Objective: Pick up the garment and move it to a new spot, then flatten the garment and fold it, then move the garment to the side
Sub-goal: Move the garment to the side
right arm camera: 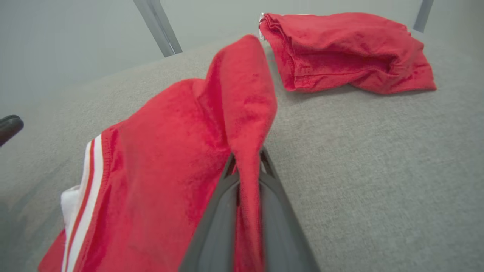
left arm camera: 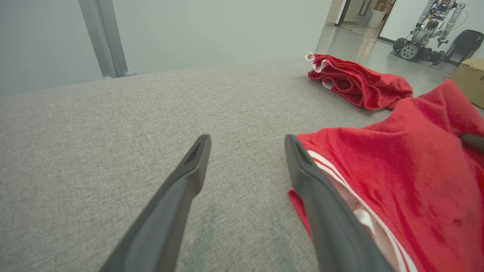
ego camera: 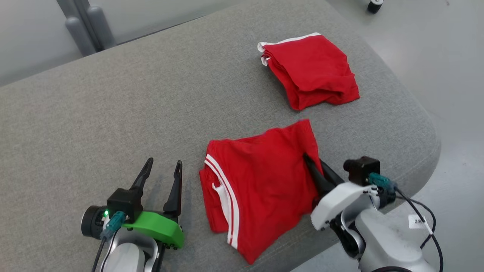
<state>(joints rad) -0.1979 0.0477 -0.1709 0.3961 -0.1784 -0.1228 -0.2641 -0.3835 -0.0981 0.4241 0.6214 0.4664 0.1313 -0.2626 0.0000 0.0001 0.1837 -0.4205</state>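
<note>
The garment [ego camera: 261, 181], red with white stripes, lies partly folded on the grey cushion near its front edge. My right gripper [ego camera: 312, 164] is shut on the garment's right edge; in the right wrist view the red cloth [right arm camera: 247, 189] is pinched between the two dark fingers [right arm camera: 280, 211] and runs up and away from them. My left gripper [ego camera: 164, 166] stands open just left of the garment, nothing between its fingers [left arm camera: 181, 189]; in the left wrist view the garment [left arm camera: 397, 177] lies beside the right finger.
A second red garment [ego camera: 312, 70], folded, lies at the back right of the grey cushion [ego camera: 113, 124]. The cushion's rounded right edge [ego camera: 427, 128] drops to the floor. A metal post [ego camera: 85, 26] stands behind. Another robot [left arm camera: 427, 32] and a cardboard box [left arm camera: 469, 73] are far off.
</note>
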